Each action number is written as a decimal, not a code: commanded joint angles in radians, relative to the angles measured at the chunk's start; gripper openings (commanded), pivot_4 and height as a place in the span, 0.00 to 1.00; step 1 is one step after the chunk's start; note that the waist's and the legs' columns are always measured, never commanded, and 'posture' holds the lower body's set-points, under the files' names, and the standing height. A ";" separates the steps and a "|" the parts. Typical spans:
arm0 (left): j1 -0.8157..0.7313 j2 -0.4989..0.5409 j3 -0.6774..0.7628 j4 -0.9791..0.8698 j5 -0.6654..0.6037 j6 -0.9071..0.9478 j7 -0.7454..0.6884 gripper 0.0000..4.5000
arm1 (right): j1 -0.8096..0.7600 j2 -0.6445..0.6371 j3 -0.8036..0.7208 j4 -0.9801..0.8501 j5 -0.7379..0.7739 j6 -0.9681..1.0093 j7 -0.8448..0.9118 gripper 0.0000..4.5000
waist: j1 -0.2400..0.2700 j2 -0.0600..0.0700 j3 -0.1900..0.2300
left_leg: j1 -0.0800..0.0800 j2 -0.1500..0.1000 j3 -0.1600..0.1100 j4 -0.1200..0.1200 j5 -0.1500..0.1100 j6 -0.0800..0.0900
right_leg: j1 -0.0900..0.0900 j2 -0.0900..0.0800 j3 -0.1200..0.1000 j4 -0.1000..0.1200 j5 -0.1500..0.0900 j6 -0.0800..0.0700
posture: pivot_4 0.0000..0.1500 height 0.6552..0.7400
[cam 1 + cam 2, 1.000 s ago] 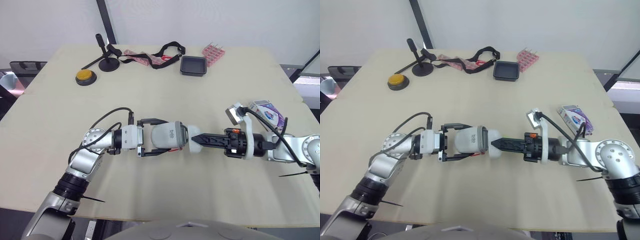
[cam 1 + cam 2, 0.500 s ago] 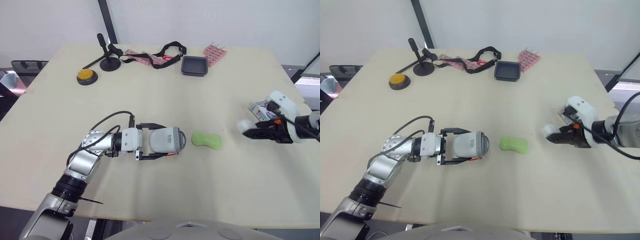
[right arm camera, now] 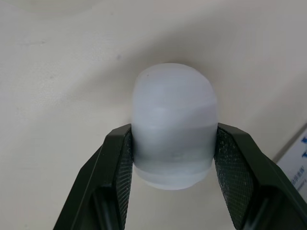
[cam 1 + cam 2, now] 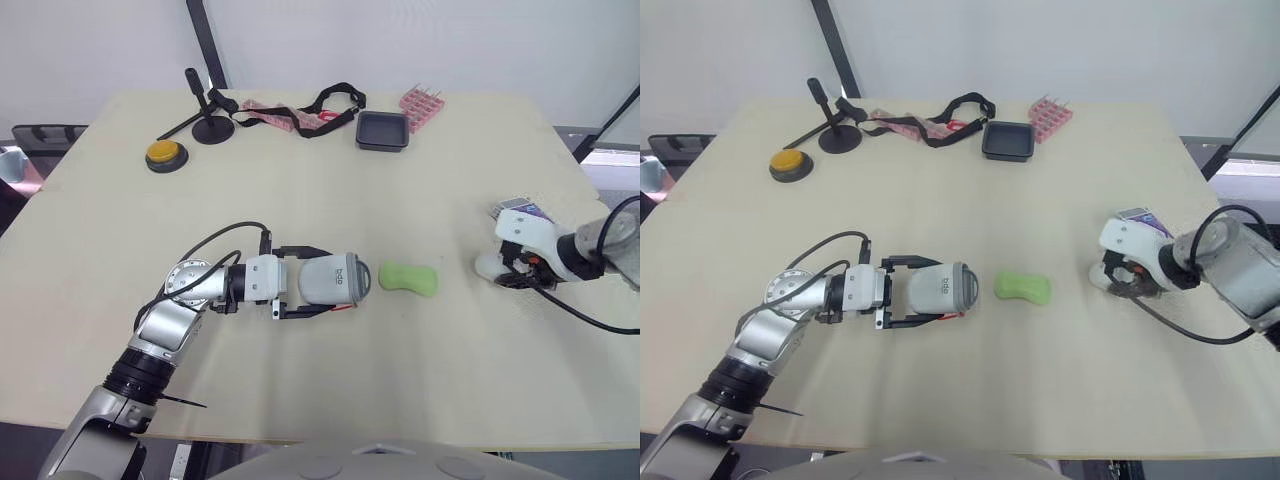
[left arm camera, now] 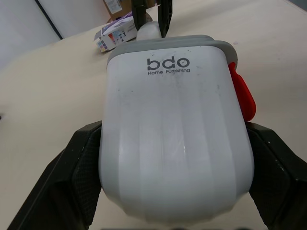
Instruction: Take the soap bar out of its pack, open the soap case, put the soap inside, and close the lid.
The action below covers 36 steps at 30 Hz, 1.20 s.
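My left gripper (image 4: 318, 281) is shut on the white soap case (image 4: 340, 280), which lies on its side with its grey-rimmed end toward the green soap bar (image 4: 410, 278). The bare soap rests on the table just right of the case. The left wrist view shows the case (image 5: 175, 124) with its "bdo" mark and red latch (image 5: 241, 93). At the right, my right gripper (image 4: 497, 270) is shut on the small white lid (image 3: 173, 124), low over the table. The soap pack (image 4: 518, 208) lies just behind that gripper, partly hidden.
Along the table's far edge stand a black tray (image 4: 384, 130), a pink item (image 4: 425, 104), a black strap (image 4: 320, 105), a black stand (image 4: 210, 125) and a yellow button (image 4: 165, 154). The table's right edge is close to my right gripper.
My right gripper pulled away from the case to the right with the white lid and dropped down beside the pack. The green soap now lies bare on the table. The left gripper stayed.
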<state>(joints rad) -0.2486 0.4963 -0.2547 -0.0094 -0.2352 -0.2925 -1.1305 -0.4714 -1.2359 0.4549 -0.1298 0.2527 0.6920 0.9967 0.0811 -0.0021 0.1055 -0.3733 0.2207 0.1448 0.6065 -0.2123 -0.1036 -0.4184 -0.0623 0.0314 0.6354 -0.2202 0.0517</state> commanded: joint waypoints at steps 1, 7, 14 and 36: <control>0.001 0.008 0.015 -0.032 0.000 0.000 0.013 0.77 | -0.014 0.016 -0.021 0.023 -0.068 -0.032 0.040 0.44 | 0.000 0.000 0.000 | 0.000 0.000 0.000 0.000 0.000 0.001 | 0.000 0.000 0.000 0.000 0.000 0.000 | 1.00 1.00; 0.008 0.010 0.012 -0.040 0.004 0.002 0.023 0.77 | -0.012 0.059 -0.051 0.055 -0.112 -0.031 0.073 0.80 | 0.000 0.000 0.000 | 0.000 0.000 0.000 0.001 0.000 0.002 | 0.000 0.000 0.000 0.002 -0.001 -0.003 | 1.00 1.00; 0.006 0.012 0.022 -0.033 0.009 0.036 0.043 0.77 | 0.028 0.069 -0.175 0.014 -0.076 -0.032 0.078 1.00 | 0.000 0.000 0.000 | 0.000 0.000 0.000 0.002 0.000 0.002 | 0.000 0.000 0.000 0.002 -0.001 -0.003 | 1.00 1.00; -0.308 0.157 -0.114 0.073 0.174 0.345 -0.114 0.77 | 0.825 0.657 -0.661 -0.233 0.203 -0.686 0.181 1.00 | 0.009 -0.001 -0.001 | 0.000 -0.001 0.001 0.003 -0.001 0.004 | -0.003 -0.004 -0.002 0.002 -0.002 -0.005 | 1.00 1.00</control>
<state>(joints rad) -0.5244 0.6465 -0.3498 0.0570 -0.1026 0.0862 -1.2244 0.3473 -0.5813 -0.1992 -0.3957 0.4937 0.0914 1.1659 0.0900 -0.0028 0.1041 -0.3730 0.2199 0.1454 0.6093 -0.2130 -0.0998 -0.4215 -0.0672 0.0299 0.6373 -0.2227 0.0468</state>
